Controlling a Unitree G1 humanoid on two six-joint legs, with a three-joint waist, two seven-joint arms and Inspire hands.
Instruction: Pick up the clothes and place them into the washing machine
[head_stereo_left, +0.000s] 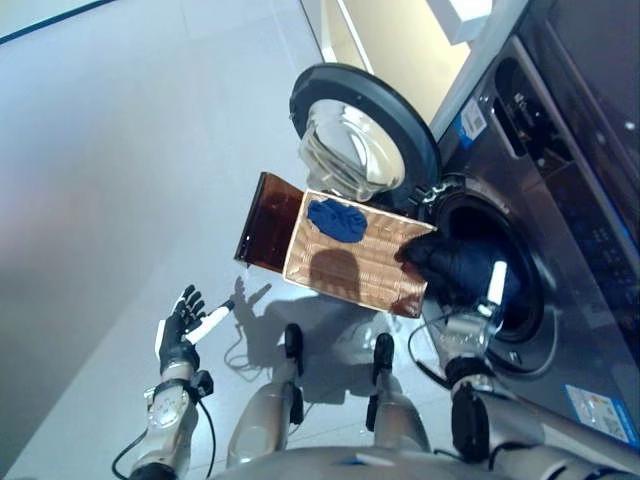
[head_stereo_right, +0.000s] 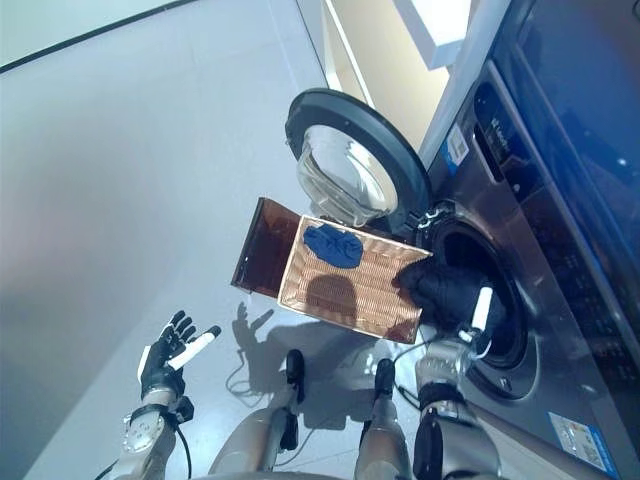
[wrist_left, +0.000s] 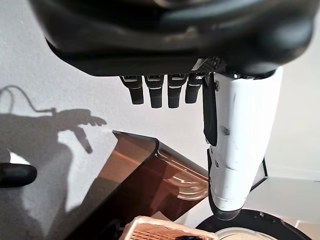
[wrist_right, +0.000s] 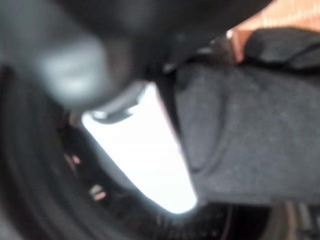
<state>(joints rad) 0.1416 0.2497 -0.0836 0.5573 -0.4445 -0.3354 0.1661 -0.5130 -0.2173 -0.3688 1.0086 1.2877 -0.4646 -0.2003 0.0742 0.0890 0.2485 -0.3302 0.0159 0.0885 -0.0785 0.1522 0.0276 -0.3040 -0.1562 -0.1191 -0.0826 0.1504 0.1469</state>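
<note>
The right hand (head_stereo_left: 487, 300) is up at the mouth of the washing machine (head_stereo_left: 560, 200), its white-covered thumb standing out against a dark garment (head_stereo_left: 450, 265). That dark garment hangs from the corner of the wicker basket (head_stereo_left: 360, 262) across into the drum opening (head_stereo_left: 500, 270), half in and half out. In the right wrist view the cloth (wrist_right: 250, 125) fills the space right beside the thumb, touching it, but the fingers are lost behind the fabric, which they grip.

Over in the basket, a blue garment (head_stereo_left: 337, 219) lies bunched near the far corner, close under the open round door (head_stereo_left: 362, 135) with its glass bowl. A brown translucent lid (head_stereo_left: 268, 222) stands against the basket's left side, on the grey floor (head_stereo_left: 120, 150).

The left hand (head_stereo_left: 183, 328) hangs well apart from all this, low on the left above the bare floor. Its fingers (wrist_left: 156, 92) are straight and spread, thumb out, holding nothing. Past them the left wrist view shows the brown lid (wrist_left: 135, 185) and a bit of basket rim (wrist_left: 150, 227).
</note>
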